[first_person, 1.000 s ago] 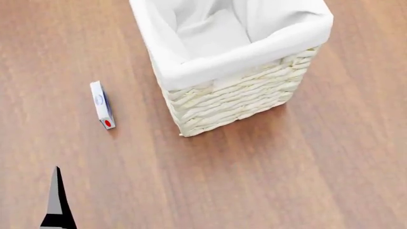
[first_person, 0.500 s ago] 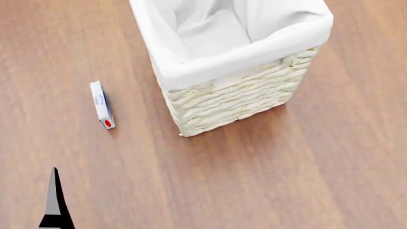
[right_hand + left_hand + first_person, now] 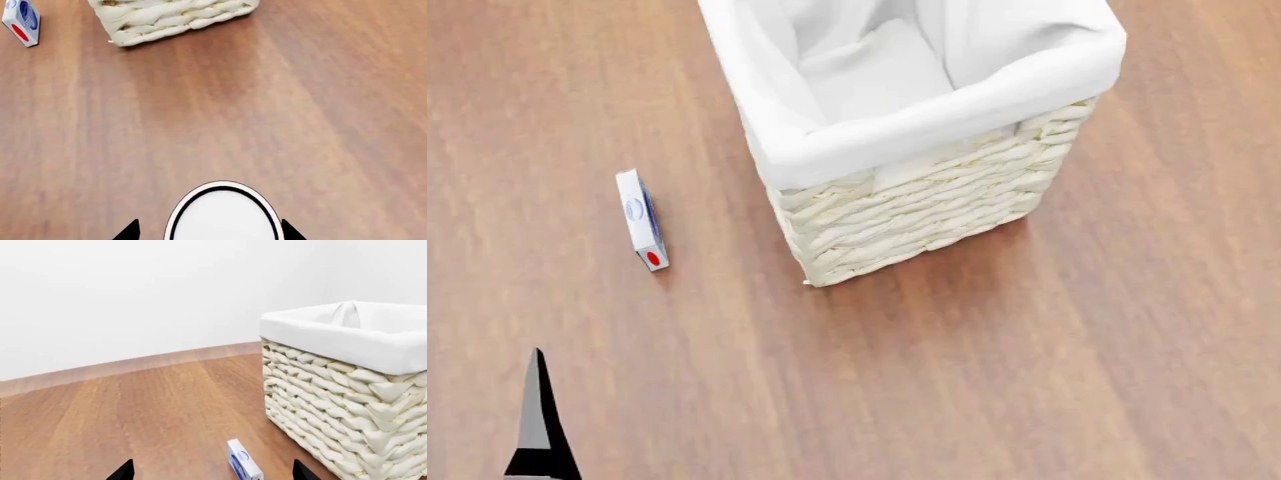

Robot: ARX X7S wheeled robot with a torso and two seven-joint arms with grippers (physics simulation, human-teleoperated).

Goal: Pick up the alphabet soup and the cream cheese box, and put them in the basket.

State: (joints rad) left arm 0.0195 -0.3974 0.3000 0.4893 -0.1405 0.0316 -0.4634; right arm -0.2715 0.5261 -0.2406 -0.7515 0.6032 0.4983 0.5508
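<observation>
Jaws: your left gripper [image 3: 212, 471] spread wide, empty, cream cheese box [image 3: 243, 465] between tips; right gripper [image 3: 208, 231] holds white round object, likely soup. Box on surface left of basket [image 3: 921, 205]. Basket empty; both placements outstanding.

Left hand [image 3: 209, 471] black pointed fingertips, grey-faced black finger [image 3: 539, 425] in head view

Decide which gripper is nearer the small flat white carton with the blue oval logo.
Left. The left gripper faces the small flat white carton between its fingertips; the right gripper holds a white round-topped object, with the carton far off.
</observation>
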